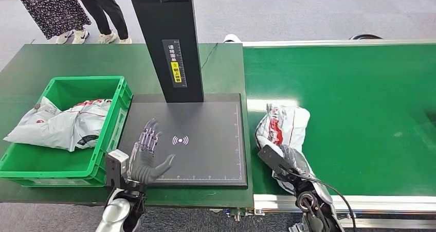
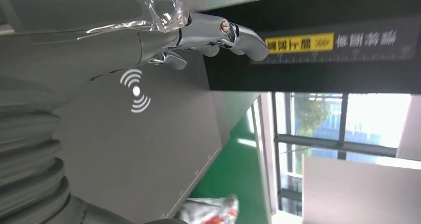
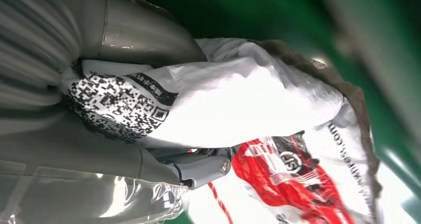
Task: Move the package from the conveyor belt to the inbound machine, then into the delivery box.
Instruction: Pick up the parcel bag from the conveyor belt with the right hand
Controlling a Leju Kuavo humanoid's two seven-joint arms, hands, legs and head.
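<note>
While the robot faces the table, each line gives one part.
Package: a crumpled white plastic mailer bag with red print point(image 1: 282, 129) lies on the green conveyor belt point(image 1: 360, 119), near its left edge.
Right hand: the right hand point(image 1: 294, 160) grips the bag's near end, thumb and fingers point(image 3: 203, 168) closed around it.
Left hand: the left hand point(image 1: 146, 152) hovers spread and holding nothing over the flat black inbound machine point(image 1: 205, 155).
Box: the green plastic delivery crate point(image 1: 67, 165) holds white mailer bags point(image 1: 61, 124).

Two people's legs point(image 1: 72, 8) on grey floor point(image 1: 308, 13) beyond the table, window point(image 2: 347, 119) with a tree outside
</note>
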